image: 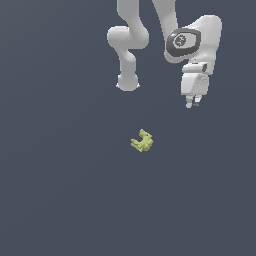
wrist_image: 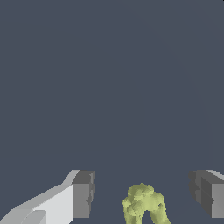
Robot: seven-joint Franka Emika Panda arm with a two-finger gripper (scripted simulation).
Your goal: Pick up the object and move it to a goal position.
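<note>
Plain dark grey tabletop (image: 60, 190), lumpy yellow-green object (image: 142, 141) lying alone at centre; claw (image: 193, 104) raised well apart toward exterior view's right, fingers (wrist_image: 83, 194) spread wide, holding nothing

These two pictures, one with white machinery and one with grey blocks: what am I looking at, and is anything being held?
Both are computer renders of one moment. The exterior view, taken from a camera off the arm, shows a white jointed robot arm ending in a gripper, a two-fingered clamp. On the plain dark surface lies the object, a small lumpy yellow-green figure, apart from the gripper. The wrist view comes from a camera on the arm's wrist: the grey blocks are the fingertips, spread open, with the object in sight between them. Nothing is held.
</note>
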